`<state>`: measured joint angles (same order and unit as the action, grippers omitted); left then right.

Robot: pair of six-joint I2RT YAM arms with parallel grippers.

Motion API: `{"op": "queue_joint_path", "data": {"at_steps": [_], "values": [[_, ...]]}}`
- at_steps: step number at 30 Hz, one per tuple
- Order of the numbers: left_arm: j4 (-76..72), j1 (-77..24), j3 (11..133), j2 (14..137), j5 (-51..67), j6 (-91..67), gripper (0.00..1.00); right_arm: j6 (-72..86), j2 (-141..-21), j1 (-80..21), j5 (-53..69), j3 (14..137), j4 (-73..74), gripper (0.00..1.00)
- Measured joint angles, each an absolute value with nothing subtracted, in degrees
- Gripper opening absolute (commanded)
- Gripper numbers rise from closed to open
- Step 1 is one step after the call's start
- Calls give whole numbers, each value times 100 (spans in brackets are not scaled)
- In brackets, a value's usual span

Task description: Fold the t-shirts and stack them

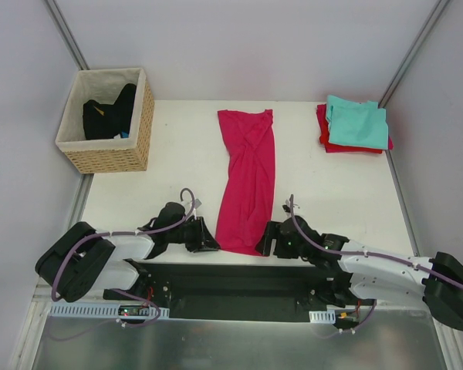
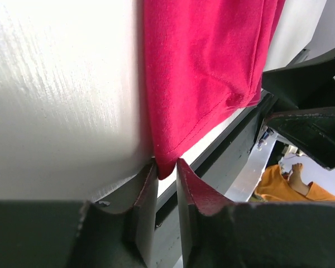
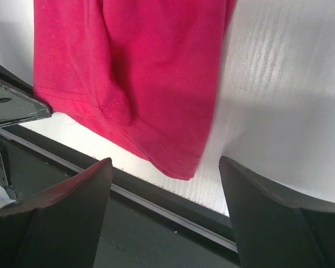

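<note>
A magenta-pink t-shirt (image 1: 248,176) lies folded into a long narrow strip down the middle of the table, its near end at the front edge. My left gripper (image 1: 213,240) is at the strip's near left corner, its jaws nearly closed with the corner of the pink shirt (image 2: 166,167) pinched between them. My right gripper (image 1: 266,240) is open at the near right corner; the pink hem (image 3: 173,156) lies between and just beyond its wide-spread fingers (image 3: 84,192), untouched. A folded teal t-shirt (image 1: 358,123) lies on a red one (image 1: 326,140) at the back right.
A wicker basket (image 1: 108,123) with dark clothes inside stands at the back left. The table's front edge (image 3: 156,192) with a dark rail runs right under both grippers. Grey walls enclose the table.
</note>
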<state>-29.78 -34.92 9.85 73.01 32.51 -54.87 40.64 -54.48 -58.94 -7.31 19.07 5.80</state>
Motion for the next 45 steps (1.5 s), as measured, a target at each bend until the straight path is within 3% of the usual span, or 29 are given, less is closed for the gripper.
{"op": "queue_joint_path", "data": {"at_steps": [1,3,13,19,27,32,42,45], "values": [[-2976,-3492,978,7314,3251,-5476,7,4095,-5481,-5927,-751,1916,567,81],[-2976,-3492,972,7343,3249,-5487,0,4139,-5535,-5992,-781,1940,541,81],[-3312,-3492,974,7666,3301,-5505,0,4261,-5599,-6123,-963,1959,504,78],[-3369,-3492,976,7695,3299,-5507,0,4305,-5610,-6134,-1079,1953,624,59],[-3402,-3492,982,7725,3301,-5509,0,4311,-5662,-6136,-1199,1951,652,58],[-3404,-3492,982,7725,3301,-5511,0,4309,-5793,-6139,-1313,1957,532,51],[-3350,-3492,993,7701,3297,-5513,0,4324,-6307,-6136,-1341,2025,21,30],[-3319,-3492,993,7675,3295,-5511,0,4318,-6357,-6139,-1326,2023,-3,1]]}}
